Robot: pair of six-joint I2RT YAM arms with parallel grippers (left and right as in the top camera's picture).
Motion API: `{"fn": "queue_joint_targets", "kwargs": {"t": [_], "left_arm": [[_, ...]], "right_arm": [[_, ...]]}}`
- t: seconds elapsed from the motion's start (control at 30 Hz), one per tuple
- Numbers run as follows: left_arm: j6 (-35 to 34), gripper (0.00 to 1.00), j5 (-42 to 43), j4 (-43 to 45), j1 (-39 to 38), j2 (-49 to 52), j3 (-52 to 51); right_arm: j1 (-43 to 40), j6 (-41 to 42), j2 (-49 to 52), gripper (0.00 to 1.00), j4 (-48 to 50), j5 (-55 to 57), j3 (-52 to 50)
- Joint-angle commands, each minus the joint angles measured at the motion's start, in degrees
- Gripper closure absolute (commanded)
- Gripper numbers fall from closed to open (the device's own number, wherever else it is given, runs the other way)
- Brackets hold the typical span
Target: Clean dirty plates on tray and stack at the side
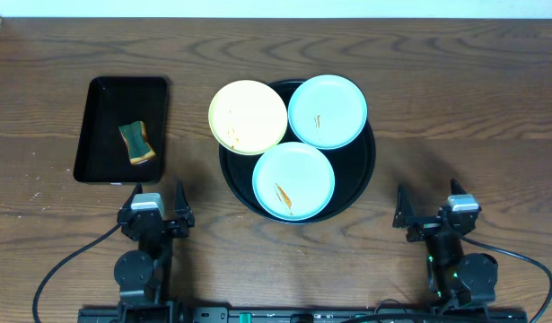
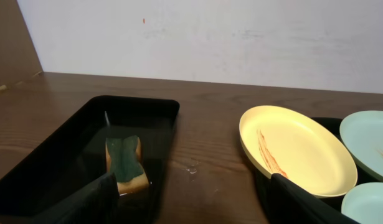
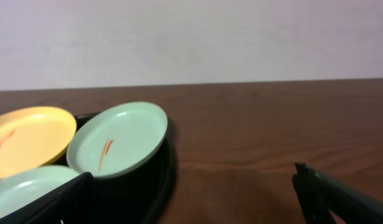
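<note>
Crowded on round black tray (image 1: 367, 170) mid-counter: pale yellow plate (image 1: 248, 117) overhanging left rim, far mint-blue plate (image 1: 327, 110), near mint-blue plate (image 1: 293, 180), all 3 smeared orange. Left gripper (image 1: 156, 197), right gripper (image 1: 427, 211) by front edge, both spread wide, released.

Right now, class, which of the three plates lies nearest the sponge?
The pale yellow plate, leftmost on the round tray; the only one that is not mint-blue.
</note>
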Motion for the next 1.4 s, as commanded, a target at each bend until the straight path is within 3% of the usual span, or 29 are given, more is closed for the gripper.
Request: {"fn": "queue_joint_targets", "kwargs": {"t": [0.0,0.2,0.33,0.6,0.8,1.03,1.37], "left_arm": [[0.35,0.23,1.25,-1.25,-0.35,-0.28,-0.39],[-0.35,0.23,8.90,0.24,-0.35,-0.15,1.25],[-2.69,0.23,9.64,0.20,-0.35,1.84,4.35],[-2.67,0.23,13.73,-4.94,-0.35,15.67,18.64],[-2.64,0.23,13.88,-14.23,-0.35,30.32,33.64],[-2.64,0.23,13.86,-26.77,-0.35,44.26,50.71],[-2.01,0.23,13.88,-51.45,-0.35,64.06,77.20]], "right_arm": [[-0.24,1.14,0.11,0.01,1.51,-1.20,-0.09],[-0.24,1.75,0.11,0.01,2.97,-10.38,0.72],[-0.24,3.80,0.13,0.01,2.71,-13.79,2.86],[-0.24,6.93,2.29,0.01,-3.41,-17.42,11.17],[-0.24,6.91,14.62,0.01,-4.17,-19.85,19.85],[-0.24,4.37,36.33,0.01,-5.44,-23.41,34.23],[-0.24,-3.21,62.86,0.01,-23.15,-24.06,56.76]]}}
